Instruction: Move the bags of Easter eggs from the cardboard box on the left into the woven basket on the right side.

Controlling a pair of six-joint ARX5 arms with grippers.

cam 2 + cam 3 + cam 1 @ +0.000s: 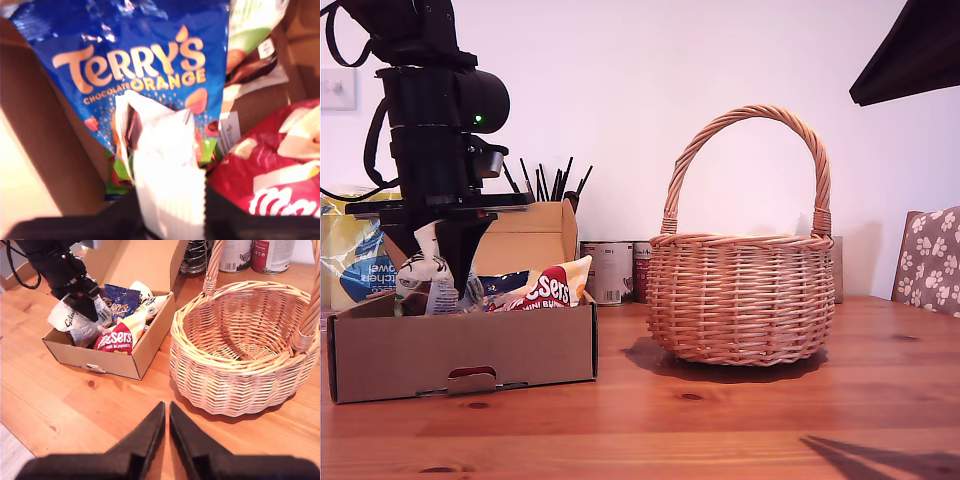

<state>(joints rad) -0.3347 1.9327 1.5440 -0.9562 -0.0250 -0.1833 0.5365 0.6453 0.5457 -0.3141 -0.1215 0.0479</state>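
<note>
My first gripper (435,250) hangs over the cardboard box (460,345) at the exterior view's left, shut on the top of the white bag with black marks (425,268). In the first wrist view that white bag (165,165) sits between the jaws, over the blue Terry's bag (135,60) and beside the red "...sers" bag (270,175). The red bag (548,287) leans in the box. The woven basket (740,300) stands to the box's right in the exterior view, with nothing in it (235,375). My second gripper (166,407) is shut on nothing, high above the table in front of both.
Tins (610,270) stand behind the basket. A yellow-and-blue kitchen towel pack (350,260) and a holder of black sticks (555,185) are behind the box. A paw-print cushion (930,260) is at the exterior view's right edge, a dark arm part (910,50) above it.
</note>
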